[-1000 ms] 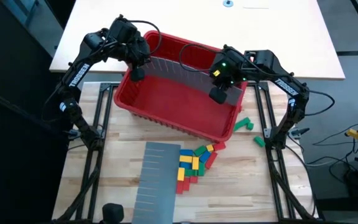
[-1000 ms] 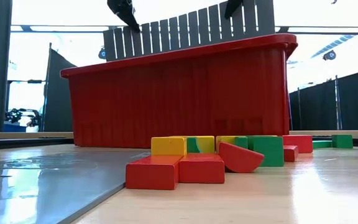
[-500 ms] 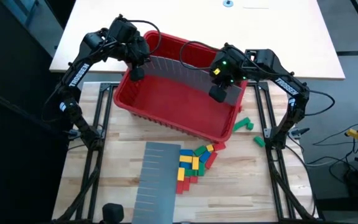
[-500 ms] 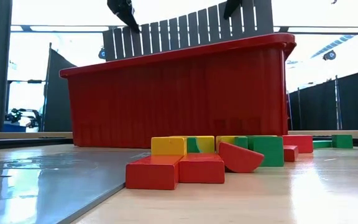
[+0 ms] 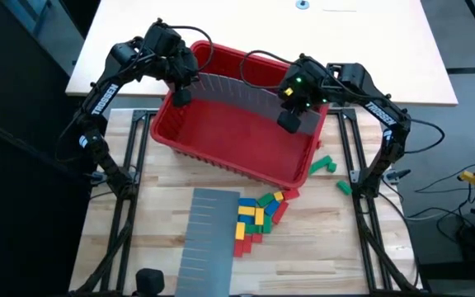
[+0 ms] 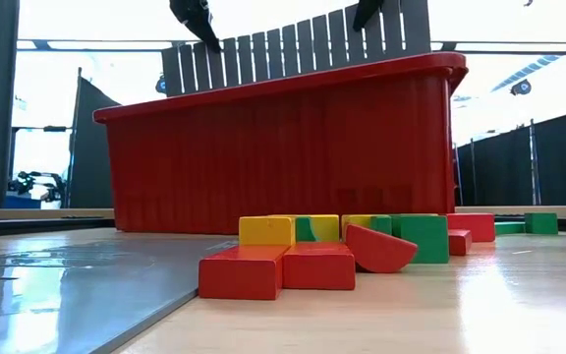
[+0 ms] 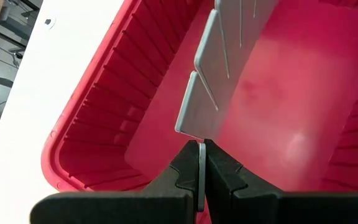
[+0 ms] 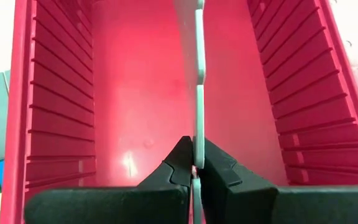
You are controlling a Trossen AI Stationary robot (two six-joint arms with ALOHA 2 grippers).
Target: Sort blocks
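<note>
Dark fingers of your left gripper are pinched on the thin edge of a grey slotted panel, and your right gripper clamps the same panel at its other end, so the two hold it between them, standing on edge across the red bin. In the high view the left gripper sits over the bin's left rear corner and the right gripper over its right side, with the panel running from one to the other along the bin's far half. From table height you see the panel's slotted top edge rising above the bin's rim, tilted higher toward the right, with both sets of fingertips gripping it from above. Both wrist views look down into the bin's ribbed red interior, where no blocks show. Your blocks lie outside the bin on the wooden table, in a cluster of red, yellow, blue and green just in front of the bin's right front corner, touching the right edge of a second grey slotted panel that lies flat on the table. A few green blocks sit apart, beside the bin's right wall.
</note>
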